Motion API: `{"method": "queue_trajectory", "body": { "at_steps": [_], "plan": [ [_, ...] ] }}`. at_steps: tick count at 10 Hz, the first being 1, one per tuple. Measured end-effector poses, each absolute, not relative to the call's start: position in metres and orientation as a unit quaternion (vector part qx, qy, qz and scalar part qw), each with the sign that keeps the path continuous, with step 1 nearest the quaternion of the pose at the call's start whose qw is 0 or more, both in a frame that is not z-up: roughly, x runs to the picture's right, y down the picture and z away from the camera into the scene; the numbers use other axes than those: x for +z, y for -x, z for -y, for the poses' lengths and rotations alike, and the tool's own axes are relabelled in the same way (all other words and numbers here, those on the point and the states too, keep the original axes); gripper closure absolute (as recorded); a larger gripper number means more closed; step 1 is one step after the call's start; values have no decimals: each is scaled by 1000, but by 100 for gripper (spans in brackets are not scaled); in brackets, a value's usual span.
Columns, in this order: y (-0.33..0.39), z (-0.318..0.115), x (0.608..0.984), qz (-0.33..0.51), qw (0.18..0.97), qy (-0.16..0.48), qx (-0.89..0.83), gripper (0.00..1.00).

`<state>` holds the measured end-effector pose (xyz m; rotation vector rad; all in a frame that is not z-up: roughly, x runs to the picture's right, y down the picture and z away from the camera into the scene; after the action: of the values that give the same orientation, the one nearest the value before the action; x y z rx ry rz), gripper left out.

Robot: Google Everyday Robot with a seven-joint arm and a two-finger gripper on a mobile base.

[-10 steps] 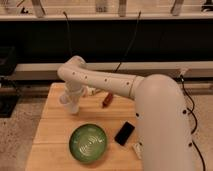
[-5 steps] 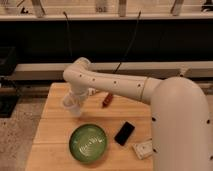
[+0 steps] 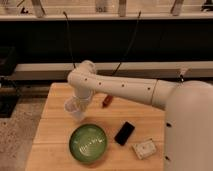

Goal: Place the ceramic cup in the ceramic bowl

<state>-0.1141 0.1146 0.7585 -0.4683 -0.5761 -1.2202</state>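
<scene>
"Holding anything now, your pincer (image 3: 78, 103)?"

"Yes. You have it closed tight around the cup (image 3: 74, 110), at the end of the arm, over the left part of the worktop (image 3: 50, 131)."

"And your bowl (image 3: 88, 143)?"

"It stands on the worktop near the front. The cup is just beyond its rim, not inside. A black phone (image 3: 124, 133) lies beside the bowl."
</scene>
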Motion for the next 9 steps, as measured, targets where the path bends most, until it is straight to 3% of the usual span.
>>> {"method": "queue_trajectory", "body": {
  "at_steps": [9],
  "plan": [
    [85, -152, 732, 287, 748, 209, -561, 99]
  ]
}}
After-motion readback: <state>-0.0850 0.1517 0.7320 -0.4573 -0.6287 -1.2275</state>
